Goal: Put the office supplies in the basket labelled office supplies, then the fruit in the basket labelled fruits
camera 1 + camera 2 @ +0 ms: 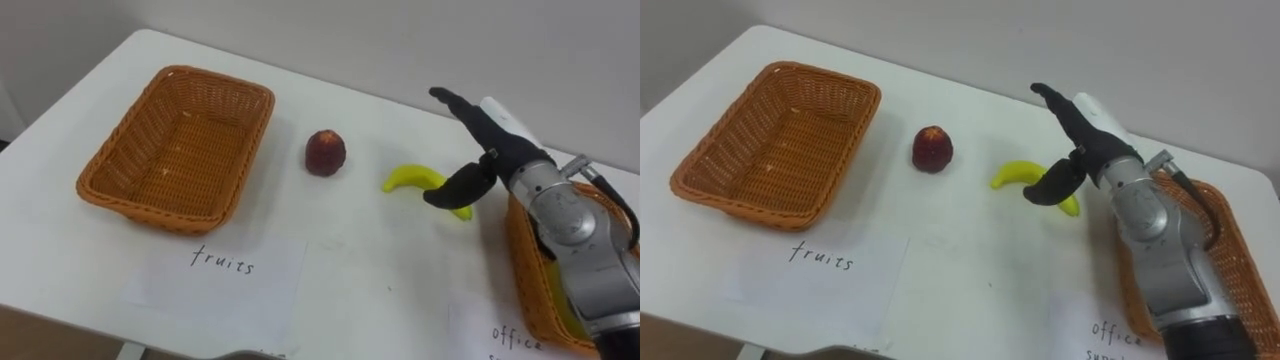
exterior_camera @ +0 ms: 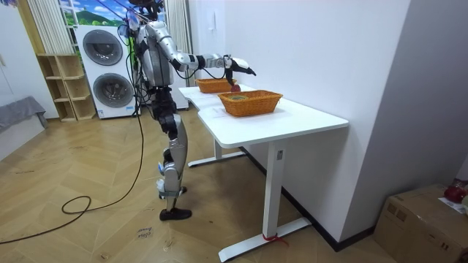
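Note:
A yellow banana (image 1: 413,179) (image 1: 1018,175) lies on the white table (image 1: 370,270), right of a dark red apple (image 1: 325,152) (image 1: 932,148). My right hand (image 1: 478,150) (image 1: 1076,145) hovers open just right of and above the banana, fingers stretched, thumb hanging over its right end. The empty wicker basket (image 1: 180,145) (image 1: 780,140) at the left has a paper label (image 1: 222,262) in front of it. A second wicker basket (image 1: 530,270) (image 1: 1230,260) stands at the right, mostly hidden by my arm. In the room view I stand at the table's side with my right hand (image 2: 238,67) reaching over it.
Another paper label (image 1: 515,338) lies in front of the right basket. The table's far edge runs close to a white wall. In the room view, washing machines (image 2: 110,69) and a shelf stand behind me, and a cardboard box (image 2: 420,219) sits on the floor.

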You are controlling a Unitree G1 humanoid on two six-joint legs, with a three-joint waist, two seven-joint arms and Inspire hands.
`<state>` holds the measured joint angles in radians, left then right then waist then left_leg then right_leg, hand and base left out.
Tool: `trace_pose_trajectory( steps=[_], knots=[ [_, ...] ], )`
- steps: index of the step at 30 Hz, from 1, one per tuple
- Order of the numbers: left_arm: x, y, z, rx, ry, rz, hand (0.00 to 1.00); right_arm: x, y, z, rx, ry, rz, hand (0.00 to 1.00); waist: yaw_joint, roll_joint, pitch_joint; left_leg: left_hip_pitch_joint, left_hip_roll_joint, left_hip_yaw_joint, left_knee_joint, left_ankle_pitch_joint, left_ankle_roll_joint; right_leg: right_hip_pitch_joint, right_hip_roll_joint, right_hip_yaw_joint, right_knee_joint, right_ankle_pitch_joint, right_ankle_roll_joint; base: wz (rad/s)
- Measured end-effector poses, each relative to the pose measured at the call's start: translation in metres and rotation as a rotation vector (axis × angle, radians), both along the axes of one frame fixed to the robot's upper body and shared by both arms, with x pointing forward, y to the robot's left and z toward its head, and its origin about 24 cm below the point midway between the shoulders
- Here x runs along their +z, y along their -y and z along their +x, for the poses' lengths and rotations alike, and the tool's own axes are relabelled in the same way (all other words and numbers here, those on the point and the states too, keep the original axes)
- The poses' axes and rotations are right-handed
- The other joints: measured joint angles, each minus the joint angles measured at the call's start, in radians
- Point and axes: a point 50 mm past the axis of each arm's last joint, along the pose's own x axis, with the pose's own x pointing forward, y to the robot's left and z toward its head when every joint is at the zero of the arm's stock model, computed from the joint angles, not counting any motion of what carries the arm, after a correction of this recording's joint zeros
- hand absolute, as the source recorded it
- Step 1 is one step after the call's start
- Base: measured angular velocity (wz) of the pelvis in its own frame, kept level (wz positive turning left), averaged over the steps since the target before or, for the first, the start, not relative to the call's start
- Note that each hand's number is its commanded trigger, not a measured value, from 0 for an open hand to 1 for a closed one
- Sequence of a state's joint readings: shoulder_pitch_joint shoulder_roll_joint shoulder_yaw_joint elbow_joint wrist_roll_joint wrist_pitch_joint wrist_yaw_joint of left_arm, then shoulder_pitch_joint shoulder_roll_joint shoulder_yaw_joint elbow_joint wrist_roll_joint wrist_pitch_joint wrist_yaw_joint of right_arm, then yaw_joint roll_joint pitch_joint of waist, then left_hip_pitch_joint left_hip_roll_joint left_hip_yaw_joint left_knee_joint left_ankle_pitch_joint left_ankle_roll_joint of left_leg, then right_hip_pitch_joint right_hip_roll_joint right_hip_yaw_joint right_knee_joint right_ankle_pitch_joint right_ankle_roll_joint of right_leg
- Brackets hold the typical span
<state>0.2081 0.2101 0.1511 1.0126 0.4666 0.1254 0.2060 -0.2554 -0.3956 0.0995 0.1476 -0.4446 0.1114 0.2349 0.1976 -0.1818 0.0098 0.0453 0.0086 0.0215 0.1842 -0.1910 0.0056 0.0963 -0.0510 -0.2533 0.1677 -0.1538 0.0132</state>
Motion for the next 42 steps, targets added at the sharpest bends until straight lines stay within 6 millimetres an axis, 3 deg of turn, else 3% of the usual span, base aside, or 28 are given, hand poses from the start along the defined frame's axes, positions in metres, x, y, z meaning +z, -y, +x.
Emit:
trace_pose_trajectory(
  steps=[19, 27, 42],
  knots=[
    [0.001, 0.003, 0.007, -0.036, 0.017, 0.007, 0.0, -0.015, -0.006, -0.002, 0.029, -0.105, -0.126, 0.0, 0.007, -0.009, 0.0031, 0.0, -0.001, -0.01, -0.001, 0.0, 0.0, 0.0, 0.0, -0.004, 0.0, 0.0, 0.0, 0.01],
    [0.0, 0.005, 0.008, -0.058, -0.004, -0.006, 0.0, -0.036, 0.003, -0.003, -0.008, -0.213, -0.181, 0.0, 0.034, -0.011, 0.0077, -0.007, -0.003, -0.026, 0.0, 0.0, 0.001, 0.001, -0.001, -0.022, 0.0, 0.0, 0.0, 0.05],
    [0.001, 0.005, 0.009, -0.061, -0.005, -0.011, 0.0, -0.047, 0.01, -0.003, -0.061, -0.237, -0.193, 0.0, 0.082, -0.008, 0.0105, -0.009, -0.004, -0.03, 0.003, 0.001, 0.001, 0.002, -0.003, -0.049, -0.001, 0.0, 0.0, 0.01]
  ],
)
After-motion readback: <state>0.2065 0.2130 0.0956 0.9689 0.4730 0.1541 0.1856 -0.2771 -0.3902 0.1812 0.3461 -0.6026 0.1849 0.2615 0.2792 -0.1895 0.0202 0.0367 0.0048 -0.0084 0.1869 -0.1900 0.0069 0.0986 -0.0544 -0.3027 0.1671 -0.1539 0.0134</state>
